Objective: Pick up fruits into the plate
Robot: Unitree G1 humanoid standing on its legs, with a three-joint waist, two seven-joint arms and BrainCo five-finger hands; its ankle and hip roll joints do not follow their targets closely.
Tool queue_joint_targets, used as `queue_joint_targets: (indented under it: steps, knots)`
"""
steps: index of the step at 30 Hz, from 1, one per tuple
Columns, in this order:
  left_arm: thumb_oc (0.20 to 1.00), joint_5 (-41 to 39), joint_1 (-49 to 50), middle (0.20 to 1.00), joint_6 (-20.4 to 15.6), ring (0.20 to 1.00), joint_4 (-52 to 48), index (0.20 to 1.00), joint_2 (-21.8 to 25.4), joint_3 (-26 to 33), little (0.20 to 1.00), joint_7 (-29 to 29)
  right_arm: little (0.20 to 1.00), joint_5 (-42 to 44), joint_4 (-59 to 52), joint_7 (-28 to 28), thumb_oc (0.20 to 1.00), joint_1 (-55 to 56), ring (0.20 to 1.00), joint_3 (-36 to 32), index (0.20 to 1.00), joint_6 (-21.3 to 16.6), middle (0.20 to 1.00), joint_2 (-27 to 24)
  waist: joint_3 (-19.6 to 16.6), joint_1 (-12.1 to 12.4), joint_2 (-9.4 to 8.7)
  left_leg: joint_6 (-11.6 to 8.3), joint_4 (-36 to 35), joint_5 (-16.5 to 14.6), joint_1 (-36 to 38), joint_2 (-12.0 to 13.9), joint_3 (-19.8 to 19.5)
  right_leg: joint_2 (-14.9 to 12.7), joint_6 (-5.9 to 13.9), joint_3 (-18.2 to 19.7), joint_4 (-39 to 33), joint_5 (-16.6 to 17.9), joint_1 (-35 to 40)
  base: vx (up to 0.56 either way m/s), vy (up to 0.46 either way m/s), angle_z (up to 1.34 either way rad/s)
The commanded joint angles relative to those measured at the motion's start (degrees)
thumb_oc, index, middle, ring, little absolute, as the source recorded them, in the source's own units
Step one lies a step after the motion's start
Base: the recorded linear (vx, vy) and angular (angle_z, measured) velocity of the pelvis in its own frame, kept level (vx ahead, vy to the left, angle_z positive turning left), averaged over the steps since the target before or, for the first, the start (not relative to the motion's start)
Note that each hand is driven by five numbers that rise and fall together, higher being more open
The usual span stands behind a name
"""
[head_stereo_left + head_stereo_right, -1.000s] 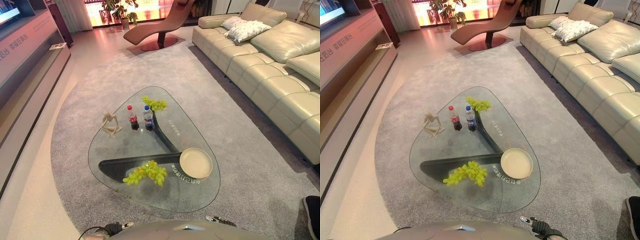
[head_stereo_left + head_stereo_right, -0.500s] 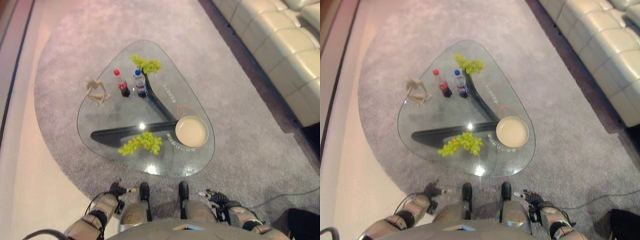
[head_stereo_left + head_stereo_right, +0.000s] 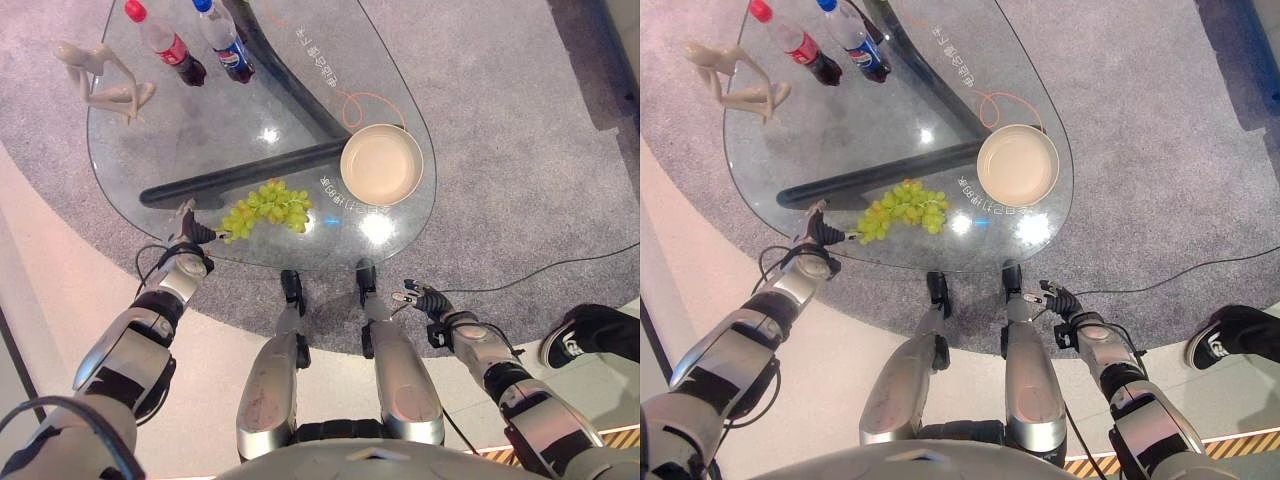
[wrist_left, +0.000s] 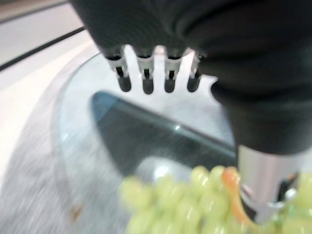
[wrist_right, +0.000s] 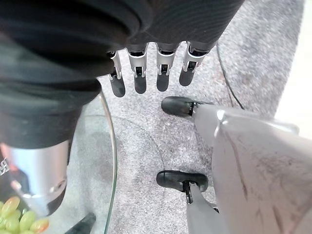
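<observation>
A bunch of green grapes [image 3: 268, 207] lies on the glass table [image 3: 215, 130] near its front edge. To its right sits an empty cream plate [image 3: 381, 165]. My left hand [image 3: 188, 234] hovers at the table's front left rim, just left of the grapes, open; in its wrist view the straight fingers [image 4: 145, 78] hang above the grapes [image 4: 195, 204]. My right hand [image 3: 424, 299] is open, below the table's front edge over the carpet, with its fingers [image 5: 146, 73] straight and holding nothing.
Two cola bottles [image 3: 165, 46] [image 3: 225, 42] and a pale figurine [image 3: 101, 82] stand at the table's far left. A dark V-shaped base [image 3: 240, 176] shows under the glass. A person's black shoe [image 3: 590, 334] rests on the floor at the right.
The camera has tilted down and closer to the table. Both arms have come up into view, and the left hand has reached the table rim beside the grapes.
</observation>
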Motion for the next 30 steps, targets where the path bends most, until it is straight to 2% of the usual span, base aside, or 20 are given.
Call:
queue_joint_targets:
  steps: [1, 3, 5, 13, 23, 30]
  knots:
    - [1.000, 6.4, -2.4, 1.000, 2.7, 1.000, 0.8, 1.000, 3.2, -1.0, 1.000, 2.9, 1.000, 2.7, -1.4, -0.7, 1.000, 1.7, 1.000, 0.5, 1.000, -1.3, 1.000, -1.0, -1.5, -0.4, -1.62, 0.71, 6.5, -7.9, -3.8, -1.1, -2.0, 0.4, 0.96, 1.5, 10.9, -6.0, -7.9, -0.06, -0.051, 0.00]
    - [1.000, 11.9, -5.9, 1.000, 5.4, 1.000, 1.0, 1.000, 4.3, -3.3, 1.000, 3.1, 1.000, 3.9, -0.6, -1.1, 1.000, 1.0, 1.000, 0.4, 1.000, -2.6, 1.000, -1.1, -1.5, -0.8, -1.79, 0.59, 8.2, -7.8, -7.4, -1.2, -1.9, 0.6, 0.85, 1.3, 12.1, -5.9, -11.2, -0.06, -0.047, -0.02]
    - [1.000, 14.0, -7.1, 1.000, 6.6, 1.000, 1.6, 1.000, 4.6, -4.4, 1.000, 3.5, 1.000, 5.1, -0.3, -1.0, 1.000, 0.7, 1.000, 0.0, 1.000, -3.2, 1.000, -1.1, -1.5, -1.1, -1.91, 0.49, 9.3, -7.9, -9.2, -1.2, -1.8, 0.6, 0.86, 1.4, 12.8, -5.8, -12.9, -0.03, -0.033, -0.03]
    - [1.000, 17.2, -11.8, 1.000, 10.7, 1.000, 3.2, 1.000, 4.5, -5.9, 1.000, 3.8, 1.000, 9.0, -1.9, -0.8, 1.000, 0.4, 1.000, -0.6, 1.000, -4.6, 1.000, -0.3, -1.5, -2.2, -2.75, 0.30, 11.8, -8.1, -14.8, -1.4, -1.5, 1.7, 0.69, 2.1, 15.0, -5.9, -18.5, -0.01, -0.045, -0.07]
    - [1.000, 21.3, -13.8, 1.000, 12.8, 1.000, 7.4, 1.000, 1.4, -9.9, 1.000, -1.9, 1.000, 12.7, -5.0, -0.8, 1.000, 0.4, 1.000, -0.7, 1.000, -5.1, 1.000, 0.8, -1.5, -3.7, -3.61, 0.57, 16.0, -9.2, -20.3, -2.2, -2.3, 3.0, 0.28, 3.3, 17.8, -6.1, -23.5, 0.01, -0.033, -0.01]
    - [1.000, 19.5, -11.5, 1.000, 13.7, 1.000, 11.9, 1.000, -1.4, -10.9, 1.000, -0.8, 1.000, 14.6, -5.8, -0.3, 1.000, -0.2, 1.000, -0.6, 1.000, -5.9, 1.000, 1.0, -1.5, -4.5, -4.59, 0.67, 18.9, -9.9, -23.4, -2.3, -2.6, 3.9, 0.01, 4.1, 19.4, -6.0, -26.0, 0.00, 0.001, -0.01]
